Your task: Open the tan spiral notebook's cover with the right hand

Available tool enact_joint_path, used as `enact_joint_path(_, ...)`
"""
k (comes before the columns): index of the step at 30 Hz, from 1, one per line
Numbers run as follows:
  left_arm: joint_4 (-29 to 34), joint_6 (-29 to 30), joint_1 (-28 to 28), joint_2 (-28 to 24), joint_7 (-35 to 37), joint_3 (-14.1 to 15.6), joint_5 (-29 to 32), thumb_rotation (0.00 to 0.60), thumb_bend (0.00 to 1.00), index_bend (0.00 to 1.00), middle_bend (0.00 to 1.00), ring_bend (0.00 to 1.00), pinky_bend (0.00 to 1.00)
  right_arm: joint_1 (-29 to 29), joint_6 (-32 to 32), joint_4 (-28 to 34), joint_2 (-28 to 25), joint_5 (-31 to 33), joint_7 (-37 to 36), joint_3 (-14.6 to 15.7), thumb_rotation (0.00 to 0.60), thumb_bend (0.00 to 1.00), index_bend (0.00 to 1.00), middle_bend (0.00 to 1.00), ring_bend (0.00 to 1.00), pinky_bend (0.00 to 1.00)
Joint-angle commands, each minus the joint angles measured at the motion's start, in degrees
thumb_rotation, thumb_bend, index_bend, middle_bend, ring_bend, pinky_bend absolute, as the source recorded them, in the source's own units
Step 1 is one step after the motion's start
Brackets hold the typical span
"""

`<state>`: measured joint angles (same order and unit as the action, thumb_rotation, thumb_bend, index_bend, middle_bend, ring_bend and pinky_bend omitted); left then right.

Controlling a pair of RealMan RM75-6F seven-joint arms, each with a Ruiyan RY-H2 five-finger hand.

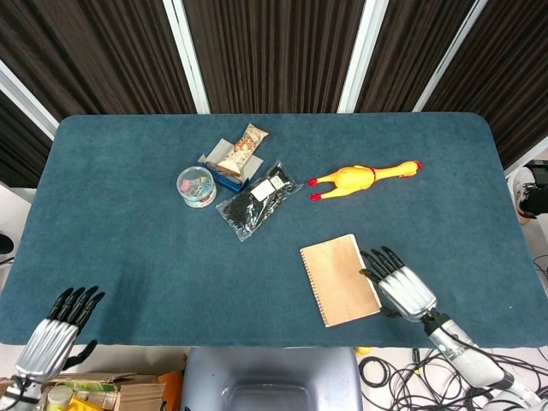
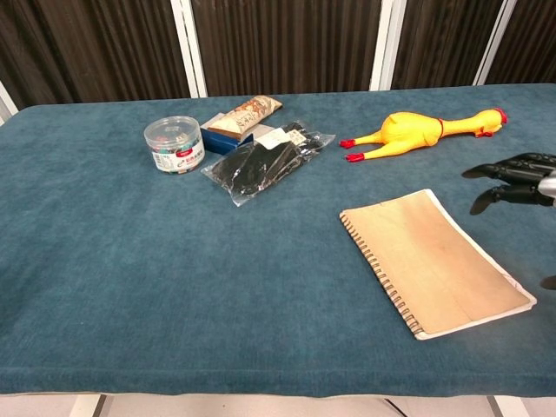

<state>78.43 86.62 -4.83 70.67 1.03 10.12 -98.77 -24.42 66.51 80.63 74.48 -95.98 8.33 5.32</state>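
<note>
The tan spiral notebook [image 1: 339, 279] [image 2: 433, 259] lies flat and closed on the blue table, its wire binding along its left edge. My right hand [image 1: 400, 288] [image 2: 514, 178] hovers just right of the notebook, fingers spread, holding nothing and apart from the cover. My left hand [image 1: 56, 336] sits at the table's front left corner, fingers spread and empty; the chest view does not show it.
A yellow rubber chicken [image 1: 364, 178] [image 2: 420, 131] lies behind the notebook. A black item in a clear bag [image 1: 256, 199], a round clear tub [image 1: 196, 186], and a snack packet on a blue box [image 1: 235, 154] sit at the back left. Table front edge [image 2: 261, 391] is near.
</note>
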Motion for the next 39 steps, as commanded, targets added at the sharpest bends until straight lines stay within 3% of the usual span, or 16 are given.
enact_joint_path(1, -2.9, 2.1, 1.9, 2.2, 1.4, 0.3, -0.6, 0.600, 0.32, 0.00, 0.04, 0.00, 0.06, 0.9, 1.3, -5.0, 2.9, -1.7, -2.7, 1.0, 0.600, 0.04, 0.25, 0.00, 0.00, 0.00)
enact_joint_path(9, -3.7, 2.3, 2.0, 3.0, 0.1, -0.4, -1.1, 0.600, 0.32, 0.00, 0.04, 0.00, 0.06, 1.8, 3.5, -10.5, 5.8, -4.1, -6.0, 2.5, 0.600, 0.04, 0.23, 0.00, 0.00, 0.00)
enact_joint_path(18, -4.3, 1.8, 2.2, 3.4, 0.5, -0.9, -0.4, 0.600, 0.32, 0.00, 0.04, 0.00, 0.06, 1.4, 3.0, -14.4, 9.8, -3.9, -7.3, 1.8, 0.600, 0.04, 0.24, 0.00, 0.00, 0.00)
enact_joint_path(39, -5.1, 1.4, 2.4, 3.1, 2.2, -1.5, 0.1, 0.600, 0.32, 0.00, 0.04, 0.00, 0.06, 0.8, 3.1, -13.5, 10.0, -3.2, -7.5, 1.2, 0.600, 0.04, 0.25, 0.00, 0.00, 0.00)
